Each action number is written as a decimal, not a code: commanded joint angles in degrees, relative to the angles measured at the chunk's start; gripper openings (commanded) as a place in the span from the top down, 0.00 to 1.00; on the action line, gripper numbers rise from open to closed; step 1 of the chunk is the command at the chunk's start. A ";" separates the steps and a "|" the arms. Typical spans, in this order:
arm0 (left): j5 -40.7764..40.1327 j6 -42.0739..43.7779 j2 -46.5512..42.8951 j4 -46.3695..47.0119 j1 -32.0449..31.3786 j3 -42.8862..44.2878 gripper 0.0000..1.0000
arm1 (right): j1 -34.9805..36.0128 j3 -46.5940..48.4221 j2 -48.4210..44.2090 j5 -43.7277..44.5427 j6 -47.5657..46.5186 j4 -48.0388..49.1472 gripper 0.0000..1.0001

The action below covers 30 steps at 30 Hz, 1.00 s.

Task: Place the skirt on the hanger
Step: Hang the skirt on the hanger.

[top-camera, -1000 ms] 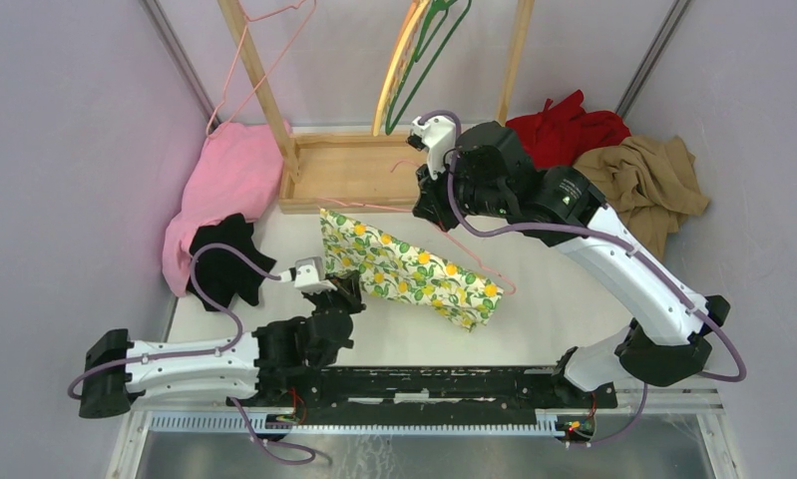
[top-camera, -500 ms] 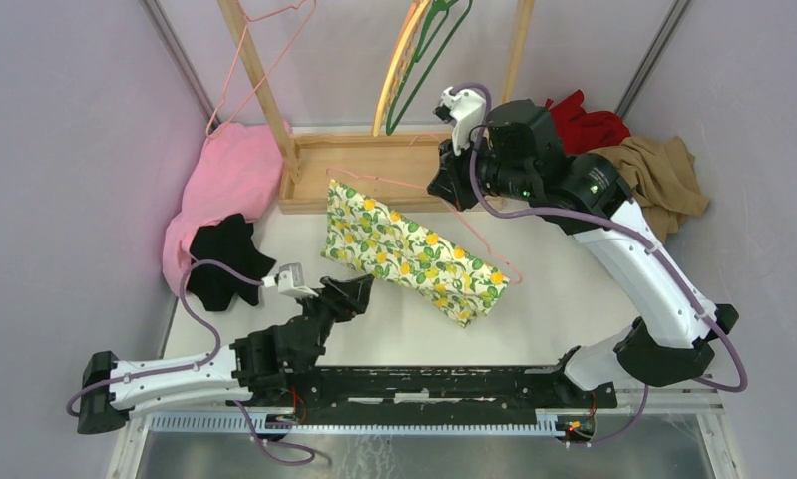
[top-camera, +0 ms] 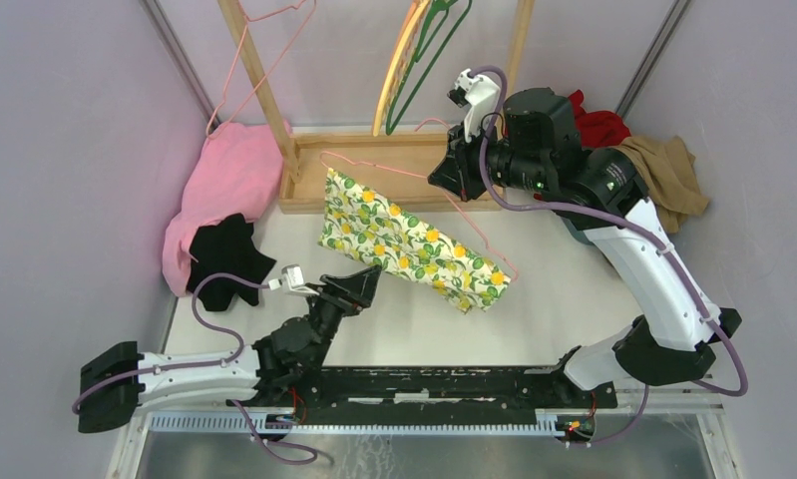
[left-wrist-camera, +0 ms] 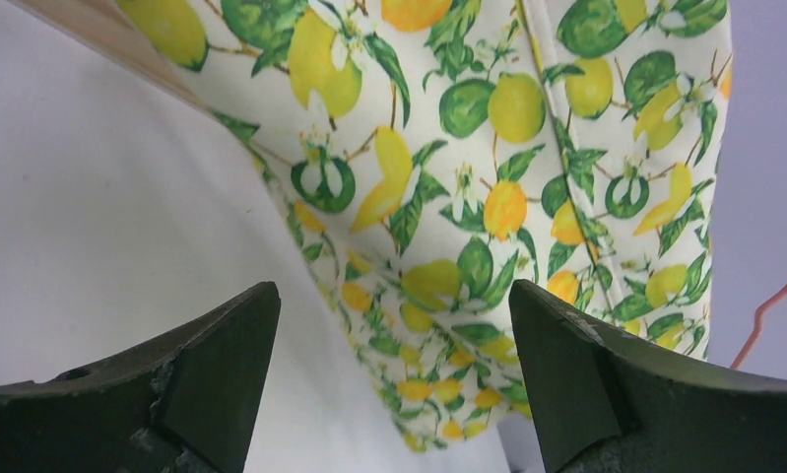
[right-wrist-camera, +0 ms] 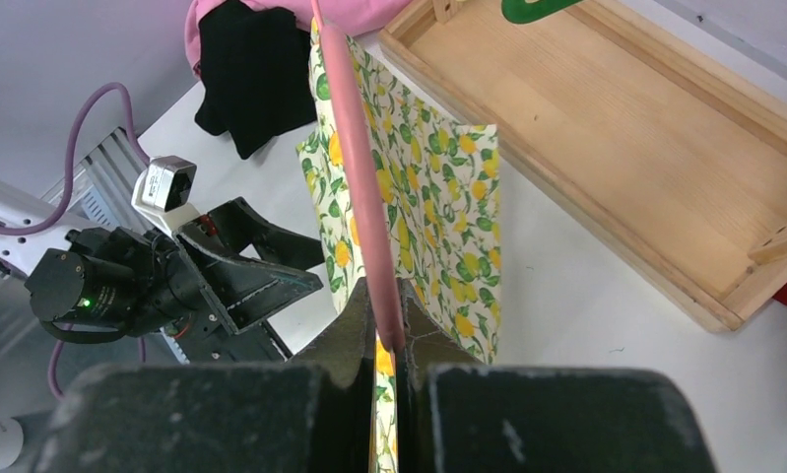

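Observation:
The lemon-print skirt (top-camera: pixel 404 244) hangs along the thin pink hanger (top-camera: pixel 384 168), slanting from the wooden tray down toward the table's middle. My right gripper (top-camera: pixel 452 176) is shut on the hanger (right-wrist-camera: pixel 355 148), whose pink wire runs out from between the closed jaws (right-wrist-camera: pixel 397 340), with the skirt (right-wrist-camera: pixel 438 207) draped below it. My left gripper (top-camera: pixel 362 284) is open just in front of the skirt's near edge and holds nothing. In the left wrist view the skirt (left-wrist-camera: pixel 468 197) fills the space beyond the spread fingers (left-wrist-camera: pixel 394 330), not touching them.
A wooden tray (top-camera: pixel 359 170) forms the base of a rack carrying a green hanger (top-camera: pixel 424 60), an orange-yellow one and another pink one (top-camera: pixel 239 70). Pink (top-camera: pixel 229 180) and black (top-camera: pixel 224 261) garments lie at the left. Red (top-camera: pixel 598 125) and tan (top-camera: pixel 668 165) garments lie at the back right.
My left gripper opened, let go of the skirt and drew back a little. My right arm lifted the hanger and skirt up and toward the back right.

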 commanded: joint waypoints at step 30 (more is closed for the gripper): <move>4.05 -3.59 7.85 -4.36 12.74 12.17 0.82 | -0.88 0.15 -2.36 -0.85 0.74 2.69 0.99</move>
